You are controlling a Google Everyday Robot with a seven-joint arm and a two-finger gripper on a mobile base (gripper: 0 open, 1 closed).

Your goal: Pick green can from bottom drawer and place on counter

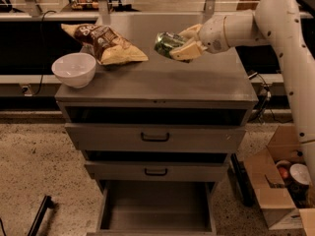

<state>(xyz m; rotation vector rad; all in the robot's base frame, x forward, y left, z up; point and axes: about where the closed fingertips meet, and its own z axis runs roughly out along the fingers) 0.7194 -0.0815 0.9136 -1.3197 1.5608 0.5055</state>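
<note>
The green can (166,42) lies tilted between the fingers of my gripper (183,43), a little above the middle of the grey counter (162,80). The gripper is opening around the can, and my white arm reaches in from the upper right. The bottom drawer (155,205) is pulled open below, and its grey tray holds nothing.
A white bowl (74,69) stands at the counter's left front corner. A chip bag (103,43) lies behind it at the back left. Two upper drawers with black handles (155,137) are slightly ajar. An open cardboard box (283,181) sits on the floor at the right.
</note>
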